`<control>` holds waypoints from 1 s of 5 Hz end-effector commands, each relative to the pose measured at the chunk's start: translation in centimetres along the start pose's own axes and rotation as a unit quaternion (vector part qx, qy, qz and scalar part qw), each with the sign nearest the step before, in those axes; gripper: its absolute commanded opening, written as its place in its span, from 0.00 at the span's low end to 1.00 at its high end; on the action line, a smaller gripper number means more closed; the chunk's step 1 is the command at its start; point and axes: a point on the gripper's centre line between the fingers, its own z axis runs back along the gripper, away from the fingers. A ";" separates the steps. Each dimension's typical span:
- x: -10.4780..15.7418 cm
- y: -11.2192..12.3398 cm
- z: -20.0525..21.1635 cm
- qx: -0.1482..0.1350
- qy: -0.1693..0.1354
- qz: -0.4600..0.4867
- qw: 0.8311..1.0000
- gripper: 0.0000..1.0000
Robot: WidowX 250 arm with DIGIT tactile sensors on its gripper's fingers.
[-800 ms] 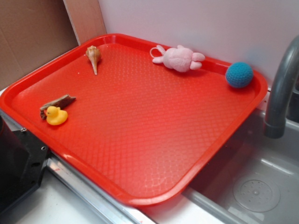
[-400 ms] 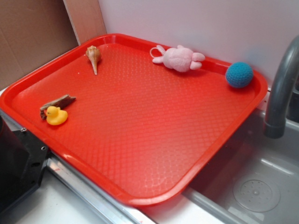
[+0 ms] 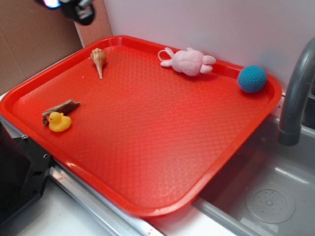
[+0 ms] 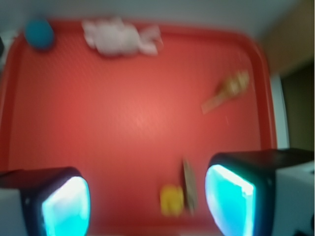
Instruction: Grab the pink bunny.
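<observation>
Exterior view: a red tray (image 3: 147, 162) fills most of the scene, sitting by a sink w/ a grey faucet (image 3: 295, 98) at the right. The pink bunny (image 3: 189, 61) lies on its side near the tray's far edge, ears pointing left. A blue ball (image 3: 252, 78) sits just to its right, in the far right corner, apart from it. A seashell (image 3: 99, 59) lies toward the far left; a yellow duck (image 3: 59, 121) sits at the left side, touching a brown stick (image 3: 60, 109). The gripper (image 3: 74, 7) shows only as a dark bit at the top left corner — well away from the bunny.

Wrist view, blurry: the gripper (image 4: 147, 204) has its two fingers (image 4: 64, 206) spread wide apart, nothing held between them. The bunny (image 4: 120, 37) is at the top, ball (image 4: 39, 32) in the top left corner, shell (image 4: 226, 91) at right. The duck (image 4: 172, 200) and stick (image 4: 189, 187) lie low in the frame, between the fingers — far below them.
</observation>
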 end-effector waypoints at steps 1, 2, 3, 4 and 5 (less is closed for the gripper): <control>6.0 -1.2 -3.7 -0.025 -0.102 -0.147 0.984 1.00; 8.4 -2.2 -6.7 0.005 -0.108 -0.195 0.975 1.00; 10.0 -2.3 -9.0 0.029 -0.108 -0.207 0.972 1.00; 11.1 -2.6 -11.1 0.039 -0.101 -0.215 0.971 1.00; 12.4 -2.9 -12.4 0.027 -0.105 -0.226 0.968 1.00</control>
